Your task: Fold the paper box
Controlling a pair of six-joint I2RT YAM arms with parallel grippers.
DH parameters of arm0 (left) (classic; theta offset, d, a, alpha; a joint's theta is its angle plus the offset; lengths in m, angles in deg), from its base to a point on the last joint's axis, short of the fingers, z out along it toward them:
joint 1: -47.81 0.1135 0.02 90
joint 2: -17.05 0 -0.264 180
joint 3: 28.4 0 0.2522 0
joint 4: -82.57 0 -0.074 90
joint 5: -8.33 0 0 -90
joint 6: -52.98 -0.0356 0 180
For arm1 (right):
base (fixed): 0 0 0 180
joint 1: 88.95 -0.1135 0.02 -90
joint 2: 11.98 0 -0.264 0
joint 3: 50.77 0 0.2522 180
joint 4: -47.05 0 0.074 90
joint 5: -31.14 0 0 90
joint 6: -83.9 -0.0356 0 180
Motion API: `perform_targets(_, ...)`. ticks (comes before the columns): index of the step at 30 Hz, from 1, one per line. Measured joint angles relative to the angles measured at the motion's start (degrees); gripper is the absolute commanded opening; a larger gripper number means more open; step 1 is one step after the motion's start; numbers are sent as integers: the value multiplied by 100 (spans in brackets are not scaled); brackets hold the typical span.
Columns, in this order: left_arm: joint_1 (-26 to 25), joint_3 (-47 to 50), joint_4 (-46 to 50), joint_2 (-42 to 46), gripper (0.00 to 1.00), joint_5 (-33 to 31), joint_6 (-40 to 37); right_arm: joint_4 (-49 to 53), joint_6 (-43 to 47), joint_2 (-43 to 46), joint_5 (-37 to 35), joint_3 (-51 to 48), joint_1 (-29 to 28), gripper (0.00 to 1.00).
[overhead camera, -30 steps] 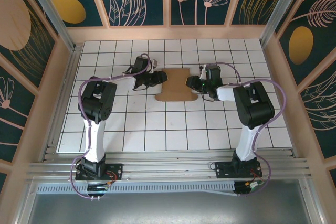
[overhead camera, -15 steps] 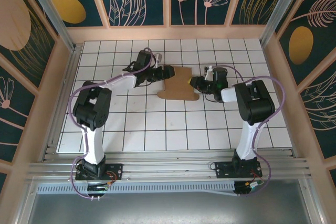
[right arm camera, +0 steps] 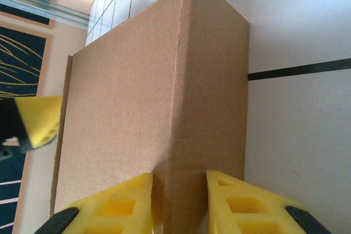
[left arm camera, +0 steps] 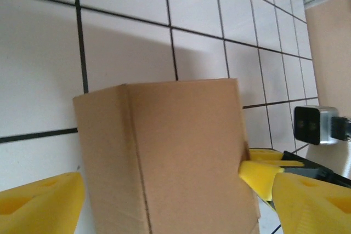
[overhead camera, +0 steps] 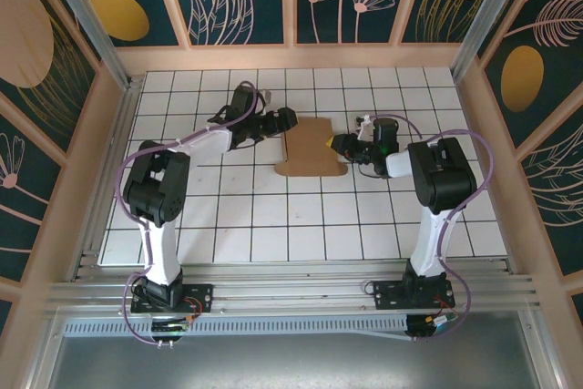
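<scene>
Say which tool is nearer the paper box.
Right: the right tool pinches a raised fold of the paper box. The left tool is open, straddling the opposite flap.

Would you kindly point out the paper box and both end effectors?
paper box [overhead camera: 311, 147], top external view, middle of the brown cardboard.
left end effector [overhead camera: 286, 119], top external view, midway between its fingertips.
right end effector [right arm camera: 171, 193], right wrist view, midway between its yellow fingertips.

Lighting: bright, even, overhead. Shadows: soft grey, beside paper box [left arm camera: 181, 152] on tiles [left arm camera: 120, 4]. Focus: top view sharp; left gripper's fingers [left arm camera: 38, 204] blurred.
</scene>
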Motion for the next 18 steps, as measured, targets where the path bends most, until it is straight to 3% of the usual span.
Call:
perform_targets(11,0,820,-1093,-247,89,697,1025,-173,-92,-186,376,57,129,26)
perform_targets(18,-7,1132,-2487,-597,74,1360,1926,-337,-216,-267,531,63,162,26)
